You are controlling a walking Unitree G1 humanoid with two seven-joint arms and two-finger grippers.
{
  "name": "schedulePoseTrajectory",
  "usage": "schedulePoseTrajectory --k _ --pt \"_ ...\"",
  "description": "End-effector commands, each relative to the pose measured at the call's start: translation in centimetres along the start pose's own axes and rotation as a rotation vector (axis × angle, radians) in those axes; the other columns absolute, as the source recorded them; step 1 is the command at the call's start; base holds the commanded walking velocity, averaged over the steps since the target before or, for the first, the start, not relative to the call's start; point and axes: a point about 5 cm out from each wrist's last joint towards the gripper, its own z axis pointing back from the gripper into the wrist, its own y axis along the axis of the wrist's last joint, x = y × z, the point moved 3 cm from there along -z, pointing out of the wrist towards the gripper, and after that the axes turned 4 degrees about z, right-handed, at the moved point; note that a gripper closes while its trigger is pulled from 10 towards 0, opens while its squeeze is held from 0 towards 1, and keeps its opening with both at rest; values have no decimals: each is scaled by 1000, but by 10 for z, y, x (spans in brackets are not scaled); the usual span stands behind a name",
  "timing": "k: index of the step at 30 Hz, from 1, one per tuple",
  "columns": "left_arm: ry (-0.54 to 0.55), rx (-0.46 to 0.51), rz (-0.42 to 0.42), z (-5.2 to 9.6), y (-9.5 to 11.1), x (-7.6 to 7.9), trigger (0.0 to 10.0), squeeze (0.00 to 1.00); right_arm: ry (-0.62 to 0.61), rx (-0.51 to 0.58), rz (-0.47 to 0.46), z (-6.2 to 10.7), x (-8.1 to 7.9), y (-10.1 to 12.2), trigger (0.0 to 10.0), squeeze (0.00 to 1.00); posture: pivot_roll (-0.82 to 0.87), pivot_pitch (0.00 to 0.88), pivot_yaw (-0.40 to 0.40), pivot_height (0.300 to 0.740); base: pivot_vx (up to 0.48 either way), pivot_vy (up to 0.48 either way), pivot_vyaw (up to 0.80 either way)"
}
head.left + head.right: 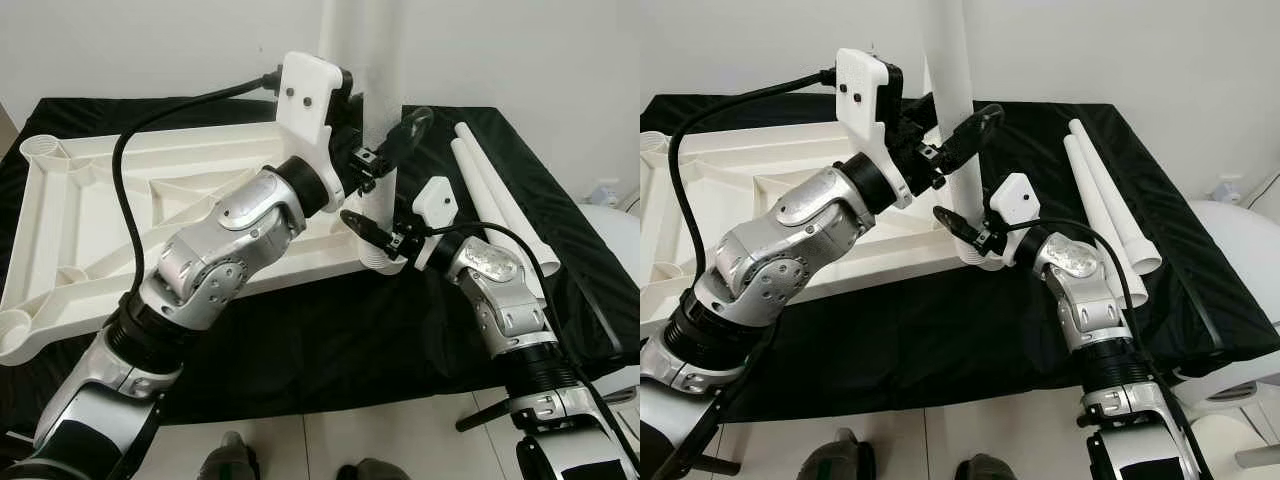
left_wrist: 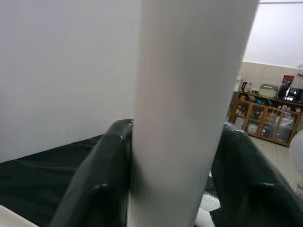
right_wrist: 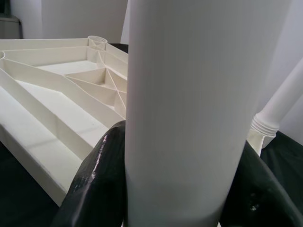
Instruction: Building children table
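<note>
We've got the white table leg (image 1: 952, 110) held upright at the corner socket of the flipped tabletop (image 1: 120, 200) on the black cloth (image 1: 940, 330). Left gripper (image 1: 958, 135) is clamped around it higher up, right gripper (image 1: 962, 230) clamped near its base (two spare legs (image 1: 1105, 190) lie off to the right).

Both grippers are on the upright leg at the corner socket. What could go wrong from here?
1. The upright leg is held high by the left gripper and low by the right gripper. If they pull unevenly, the leg may tilt and bind in the tabletop socket.
2. The tabletop lies loose on the black cloth; pushing or twisting might slide it.
3. Spare legs lie close to the right elbow and could be knocked off.
</note>
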Motion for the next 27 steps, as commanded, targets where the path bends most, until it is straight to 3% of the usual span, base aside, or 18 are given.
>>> schedulePoseTrajectory --k 1,14,15,17,18,27 --pt "-518 -31 -20 7 3 41 0 0 -9 -5 13 4 3 0 10000 0 28 24 -56 740 0 0 0" --pt "-505 -19 -106 4 5 44 0 0 -75 13 -24 3 11 2 10000 0 27 11 -58 740 0 0 0" --pt "-500 -19 -106 3 6 45 0 0 -88 19 -36 3 12 3 10000 1000 28 11 -58 740 0 0 0" --pt "-495 -16 -115 3 6 45 0 0 -100 25 -46 3 14 4 10000 1000 28 9 -59 740 0 0 0" --pt "-471 -20 -134 0 6 44 10000 0 -115 30 -50 3 15 5 10000 1000 27 10 -59 740 0 0 0" --pt "-380 17 -225 -5 11 39 10000 0 -191 41 -32 2 17 8 10000 1000 32 12 -61 740 0 0 0"
